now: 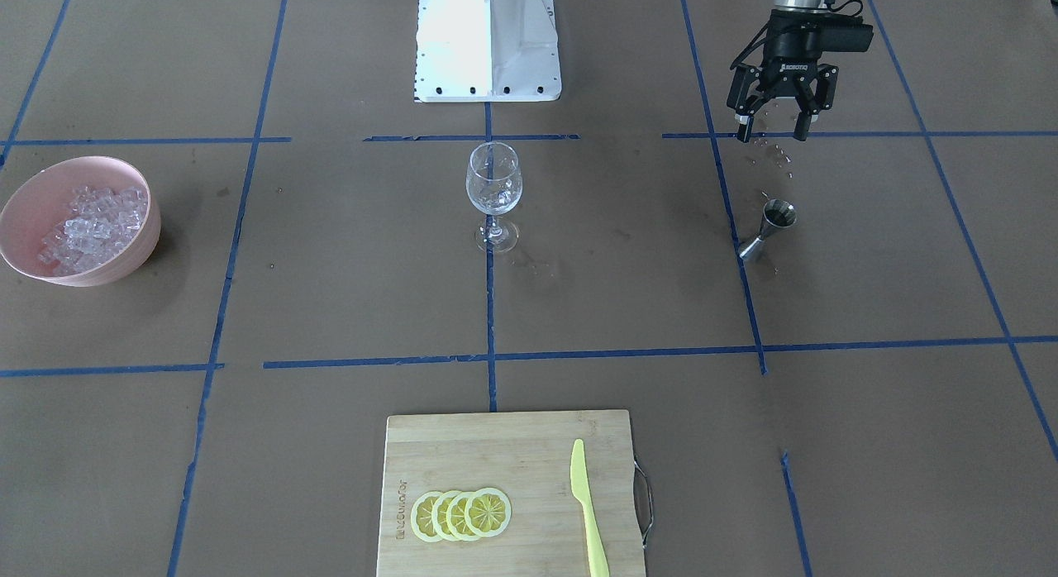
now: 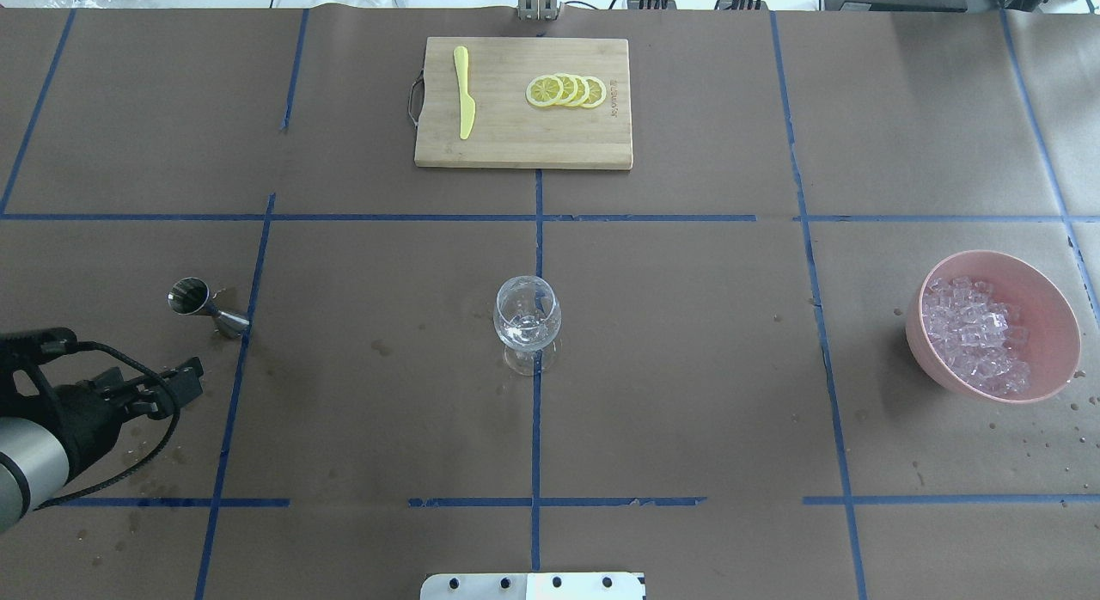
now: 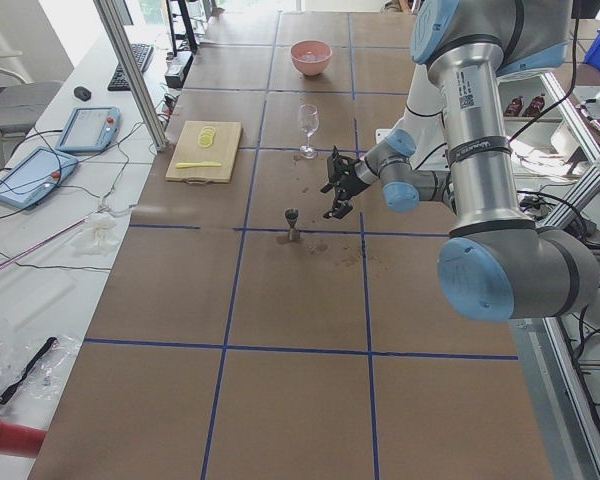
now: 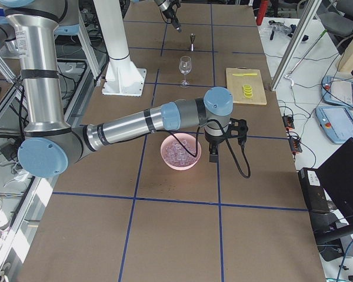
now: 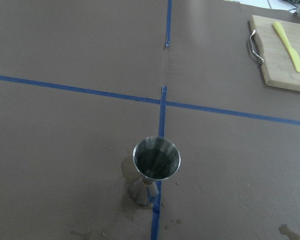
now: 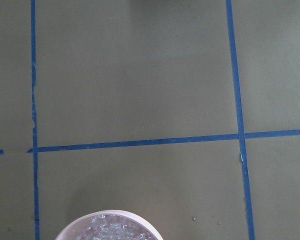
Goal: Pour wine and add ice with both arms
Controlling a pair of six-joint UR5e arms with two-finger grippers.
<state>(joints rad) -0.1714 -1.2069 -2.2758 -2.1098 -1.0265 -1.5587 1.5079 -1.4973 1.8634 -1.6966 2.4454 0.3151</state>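
My left gripper (image 1: pixel 773 124) is open and empty. It hangs above the table a little behind the steel jigger (image 1: pixel 769 228), on the robot's side of it. The jigger (image 5: pixel 156 162) stands upright in a wet patch. The wine glass (image 2: pixel 528 318) stands at the table's centre with a little clear liquid, the wine (image 2: pixel 526 329), low in its bowl. The ice (image 2: pixel 975 335) is heaped in a pink bowl (image 2: pixel 1035 282) on the right. My right gripper (image 4: pixel 213 157) shows only in the exterior right view, just past the bowl's rim; it is open.
A wooden cutting board (image 2: pixel 498 144) at the far middle holds lemon slices (image 2: pixel 565 91) and a yellow knife (image 2: pixel 464 101). The white pedestal (image 1: pixel 488 44) stands at the robot's edge. Wet spots lie around the jigger and near the glass.
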